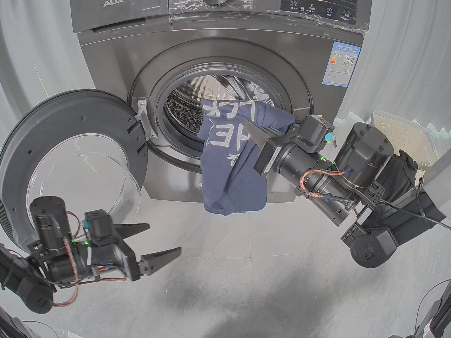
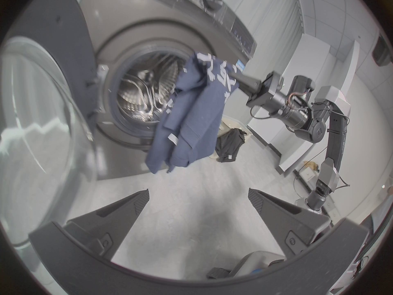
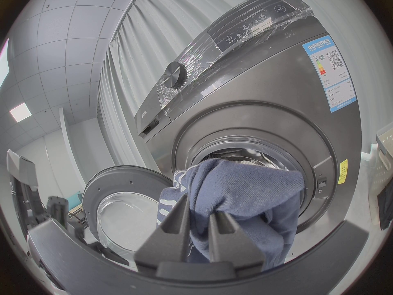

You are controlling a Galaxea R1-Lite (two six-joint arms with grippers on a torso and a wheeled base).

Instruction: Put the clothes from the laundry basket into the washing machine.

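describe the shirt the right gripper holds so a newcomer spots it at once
Start at the grey washing machine with its door open. In front of the drum opening, a navy shirt hangs from the right gripper. Its white lettering sets it apart from the black garment on the laundry basket.

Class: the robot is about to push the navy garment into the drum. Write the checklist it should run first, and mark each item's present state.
1. Door swung wide open: ok.
2. Right gripper shut on the navy garment: ok.
3. Garment inside the drum: not ok; its top is at the opening and most of it hangs outside, below the rim.
4. Left gripper open, low and away from the opening: ok.
5. Drum free inside: cannot tell; the garment hides part.
6. Laundry basket emptied: not ok; a black garment hangs on it.
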